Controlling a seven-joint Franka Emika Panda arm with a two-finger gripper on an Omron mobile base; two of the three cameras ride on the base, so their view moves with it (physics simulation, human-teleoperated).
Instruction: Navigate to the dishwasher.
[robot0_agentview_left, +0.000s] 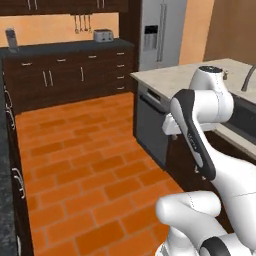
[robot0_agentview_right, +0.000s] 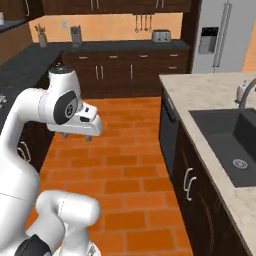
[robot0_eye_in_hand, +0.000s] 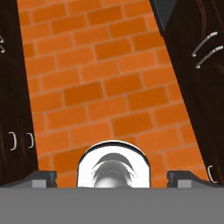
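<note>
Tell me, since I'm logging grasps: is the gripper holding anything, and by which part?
Nothing is held. In the hand view the gripper has its fingertips wide apart, with brick floor and dark cabinets beyond.

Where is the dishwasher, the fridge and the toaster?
dishwasher (robot0_agentview_left: 151, 127): left base view, middle of its grey front door.
fridge (robot0_agentview_left: 161, 32): left base view, on its grey doors by the handles.
toaster (robot0_agentview_left: 102, 35): left base view, its silver side, on the far counter.
</note>
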